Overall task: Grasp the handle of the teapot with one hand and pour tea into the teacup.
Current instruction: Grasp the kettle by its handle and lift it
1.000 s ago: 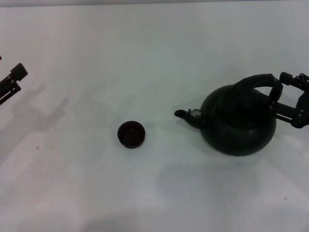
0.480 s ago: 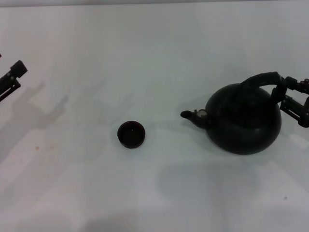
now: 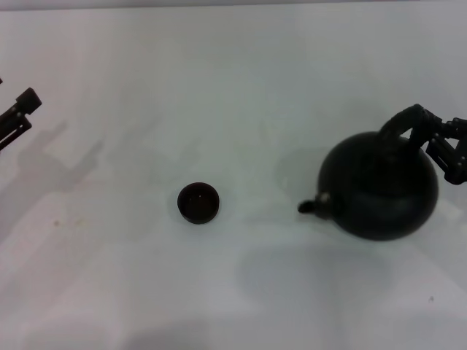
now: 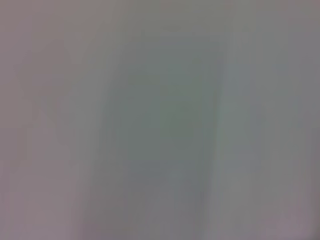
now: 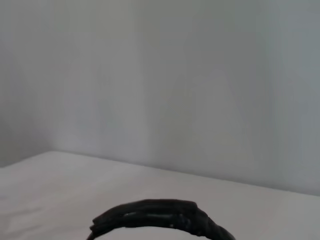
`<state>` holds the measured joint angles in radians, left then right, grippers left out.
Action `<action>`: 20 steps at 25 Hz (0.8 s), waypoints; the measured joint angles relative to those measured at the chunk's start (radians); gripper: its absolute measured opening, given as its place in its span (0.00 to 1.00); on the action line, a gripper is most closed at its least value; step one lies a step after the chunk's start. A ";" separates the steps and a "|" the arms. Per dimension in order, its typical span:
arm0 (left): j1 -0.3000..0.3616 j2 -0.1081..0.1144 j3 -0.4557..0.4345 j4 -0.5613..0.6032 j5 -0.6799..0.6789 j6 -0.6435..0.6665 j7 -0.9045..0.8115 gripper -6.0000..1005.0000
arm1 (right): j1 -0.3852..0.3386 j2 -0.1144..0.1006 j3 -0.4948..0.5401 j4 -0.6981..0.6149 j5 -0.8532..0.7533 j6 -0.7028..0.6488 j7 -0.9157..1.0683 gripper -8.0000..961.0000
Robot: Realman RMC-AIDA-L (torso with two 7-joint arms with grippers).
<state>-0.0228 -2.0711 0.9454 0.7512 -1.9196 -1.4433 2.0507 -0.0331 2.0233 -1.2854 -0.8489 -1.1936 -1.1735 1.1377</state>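
Observation:
The black teapot (image 3: 379, 193) hangs at the right of the head view, tipped so its short spout (image 3: 309, 206) points down and to the left. My right gripper (image 3: 426, 128) is shut on the teapot's arched black handle (image 3: 403, 122) at its right end. The handle also shows in the right wrist view (image 5: 155, 216) as a ribbed black arc. The tiny dark teacup (image 3: 198, 203) stands upright on the white table, well left of the spout and apart from it. My left gripper (image 3: 20, 113) is parked at the far left edge.
The white table (image 3: 233, 87) stretches all around the cup and pot. A pale wall (image 5: 175, 75) rises behind the table in the right wrist view. The left wrist view shows only a grey blur.
The teapot has shifted right and tilted forward; its spout has dropped from level to pointing downward. The right gripper moved with the handle. The cup and left arm have not moved.

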 joint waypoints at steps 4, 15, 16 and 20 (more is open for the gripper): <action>-0.002 0.002 -0.012 -0.019 0.001 0.000 0.017 0.78 | 0.030 -0.002 -0.007 0.047 0.032 -0.022 -0.005 0.17; -0.026 0.003 -0.059 -0.121 0.002 0.000 0.078 0.78 | 0.056 0.003 -0.053 0.059 0.182 -0.034 -0.077 0.14; -0.028 0.004 -0.064 -0.133 0.003 0.000 0.081 0.78 | 0.056 0.003 -0.067 0.058 0.212 -0.028 -0.099 0.14; -0.029 0.006 -0.072 -0.166 0.005 0.001 0.097 0.78 | 0.049 0.003 -0.157 0.027 0.339 0.021 -0.215 0.14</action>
<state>-0.0521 -2.0653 0.8733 0.5854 -1.9142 -1.4421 2.1474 0.0161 2.0264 -1.4429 -0.8218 -0.8548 -1.1528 0.9224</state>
